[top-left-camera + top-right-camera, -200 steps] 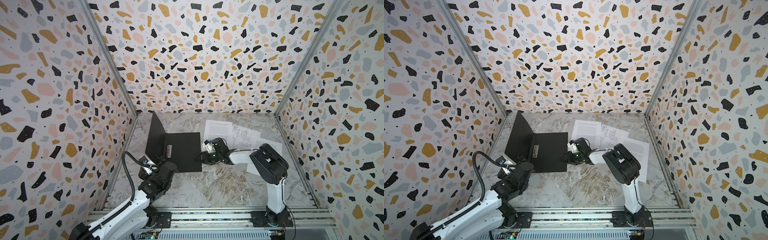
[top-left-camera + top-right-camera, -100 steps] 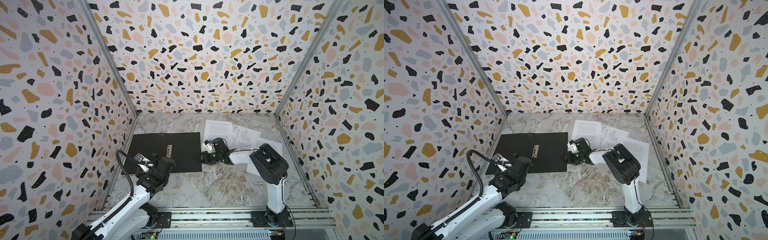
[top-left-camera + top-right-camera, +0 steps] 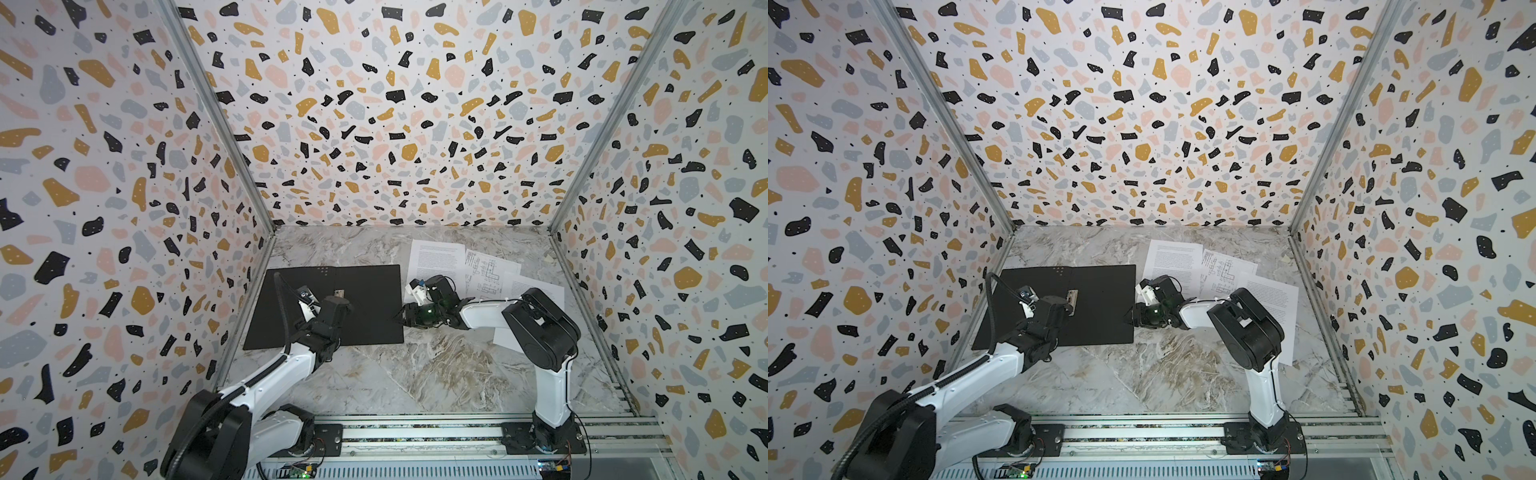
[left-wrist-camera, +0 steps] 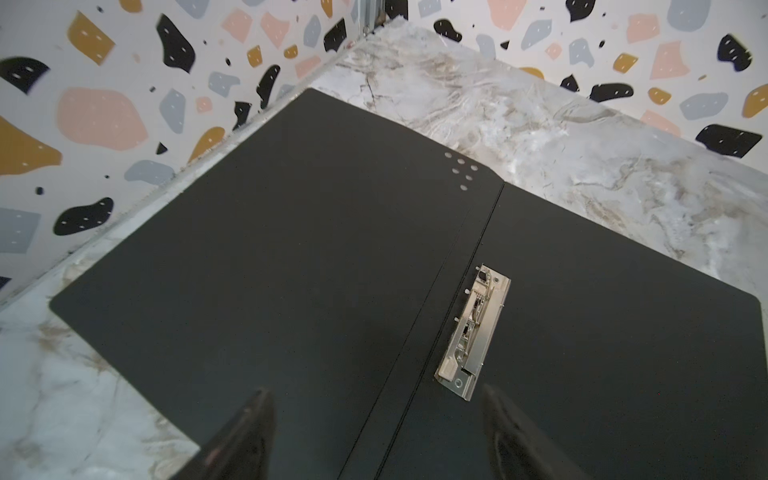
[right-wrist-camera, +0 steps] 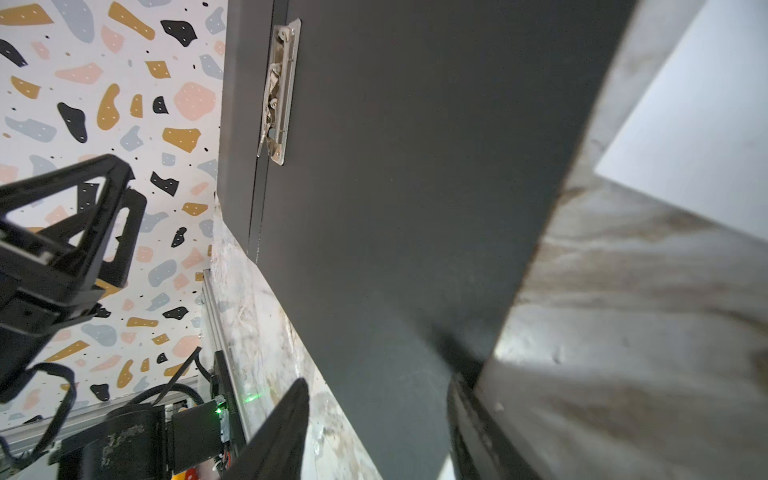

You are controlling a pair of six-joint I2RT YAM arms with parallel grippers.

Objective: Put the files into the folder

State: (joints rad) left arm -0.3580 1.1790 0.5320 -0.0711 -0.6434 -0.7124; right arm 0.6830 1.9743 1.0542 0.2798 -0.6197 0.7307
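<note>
I'm seeing the folder lying open on the marble surface, left pincer gaping empty above, right pincer part-open at its edge.

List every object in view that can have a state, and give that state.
folder: open flat, black inside up
metal clip: bare, no paper under it
files: three sheets loose on the table, overlapping, outside the folder
left gripper: open, above the folder
right gripper: open, at the folder's right edge

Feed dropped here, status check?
Left gripper open over folder. Right gripper open at folder's right edge. Folder flat open, files outside beside it. Nothing on folder.
</note>
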